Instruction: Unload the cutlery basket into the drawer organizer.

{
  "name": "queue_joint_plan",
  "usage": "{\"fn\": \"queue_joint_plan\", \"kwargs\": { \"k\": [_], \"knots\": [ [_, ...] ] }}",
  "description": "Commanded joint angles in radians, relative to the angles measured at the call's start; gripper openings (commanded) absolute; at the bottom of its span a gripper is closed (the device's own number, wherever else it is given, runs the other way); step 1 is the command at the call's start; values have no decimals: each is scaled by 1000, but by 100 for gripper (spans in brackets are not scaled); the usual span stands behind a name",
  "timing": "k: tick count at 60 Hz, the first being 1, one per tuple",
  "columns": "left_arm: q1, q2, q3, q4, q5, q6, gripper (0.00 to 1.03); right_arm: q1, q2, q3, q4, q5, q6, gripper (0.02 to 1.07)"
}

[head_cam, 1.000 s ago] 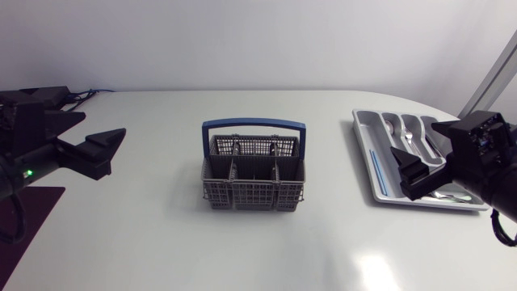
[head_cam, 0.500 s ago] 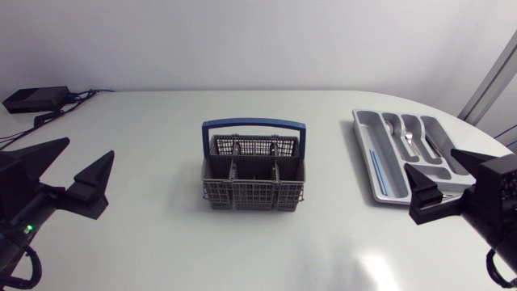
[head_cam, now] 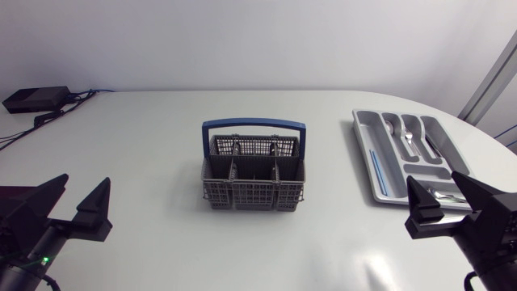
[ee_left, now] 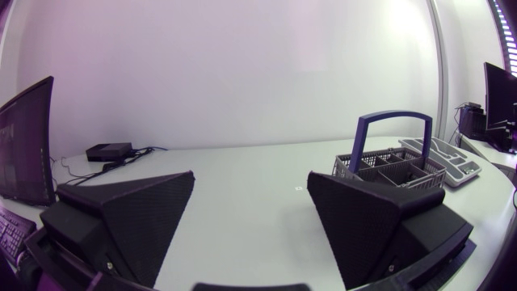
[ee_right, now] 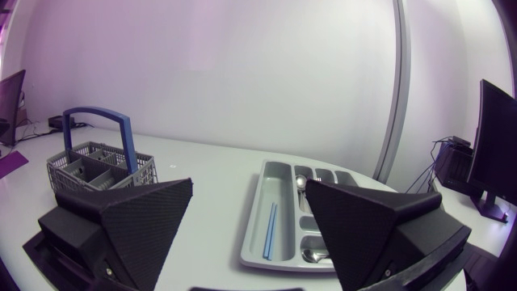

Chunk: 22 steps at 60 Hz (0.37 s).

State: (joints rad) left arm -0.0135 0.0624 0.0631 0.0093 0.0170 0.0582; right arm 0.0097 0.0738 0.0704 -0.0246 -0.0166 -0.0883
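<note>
The grey cutlery basket (head_cam: 254,174) with a blue handle stands mid-table; I see no cutlery in its compartments. It also shows in both wrist views as the basket (ee_left: 388,166) and the basket (ee_right: 101,166). The grey drawer organizer (head_cam: 365,141) lies at the right and holds spoons (head_cam: 408,133), two thin blue sticks (head_cam: 376,170) and other cutlery; it appears again as the organizer (ee_right: 271,174). My left gripper (head_cam: 83,192) stands open at the near left, well short of the basket. Open too, my right gripper (head_cam: 436,190) is just in front of the organizer's near end. Nothing lies between the fingers of the left gripper (ee_left: 250,198) or the right gripper (ee_right: 250,202).
A black box (head_cam: 36,99) with cables sits at the far left corner of the table. Bare white tabletop (head_cam: 145,145) lies between each gripper and the basket.
Both arms have drawn back toward the near edge of the table, away from the basket and the organizer. Both grippers stayed open with nothing in them.
</note>
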Motion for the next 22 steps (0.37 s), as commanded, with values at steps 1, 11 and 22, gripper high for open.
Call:
{"fn": "queue_joint_plan", "kwargs": {
  "k": [1,11,22],
  "knots": [
    [12,-47,-51,-7,-13,-49,98,-9,-45,-50,21,14,67,103],
    [14,-62,-63,-9,-17,-58,98,-10,-74,-70,25,17,88,103],
    [14,-62,-63,-9,-17,-58,98,-10,-74,-70,25,17,88,103]
  ]
}}
